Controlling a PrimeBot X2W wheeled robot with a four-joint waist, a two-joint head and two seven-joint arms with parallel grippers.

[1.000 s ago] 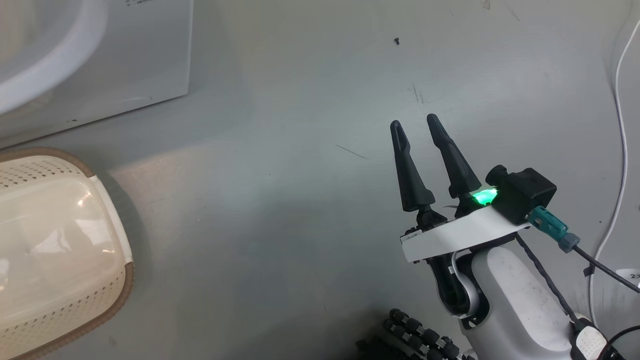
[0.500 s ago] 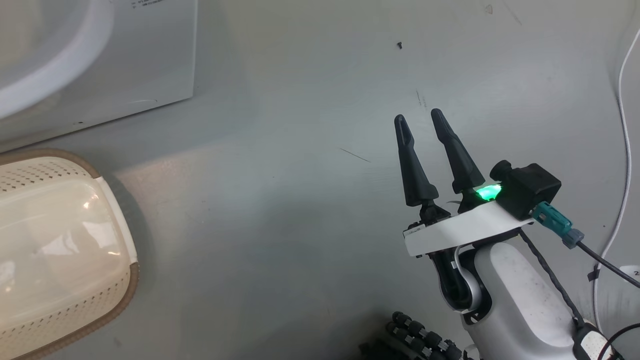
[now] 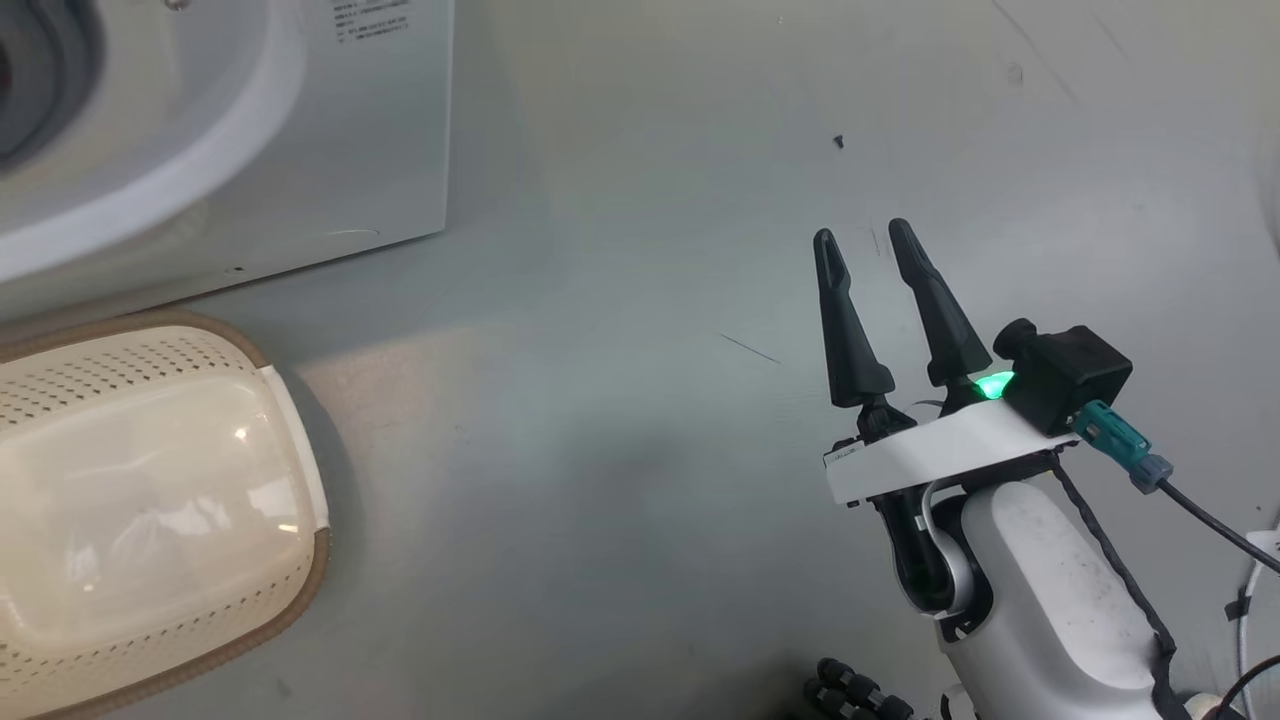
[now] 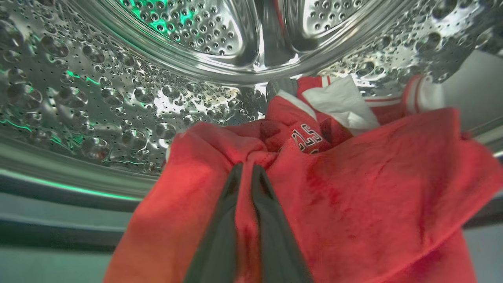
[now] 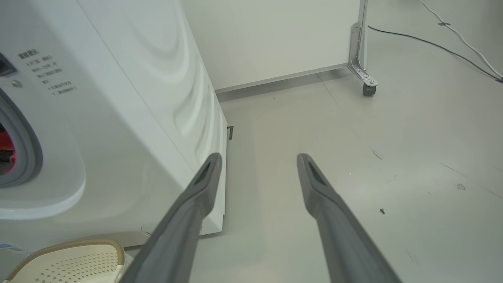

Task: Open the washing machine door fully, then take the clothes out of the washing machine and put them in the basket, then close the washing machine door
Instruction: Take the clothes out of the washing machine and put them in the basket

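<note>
Inside the perforated steel drum [image 4: 118,98] of the washing machine [image 3: 300,150], my left gripper [image 4: 245,167] is shut on a fold of the red clothes [image 4: 353,177]. White trim and a printed number show behind the fold. The cream basket [image 3: 150,500] with its brown rim stands on the floor just in front of the machine and holds nothing. My right gripper [image 3: 865,235] hovers open over the bare floor, well right of the machine. The right wrist view looks past the open right gripper [image 5: 259,159] at the washing machine [image 5: 137,98], the clothes [image 5: 4,153] and the basket [image 5: 70,259]. The washing machine door is out of view.
A white panel on a caster wheel [image 5: 367,84] stands behind the machine, with cables [image 5: 432,43] trailing on the floor beyond it. A white cable [image 3: 1245,620] lies at the right edge of the head view and a small dark screw [image 3: 838,142] lies on the grey floor.
The head camera has shifted, so the machine, basket and floor marks now sit further right and lower. My left gripper has gone from open to shut. My right gripper stays open.
</note>
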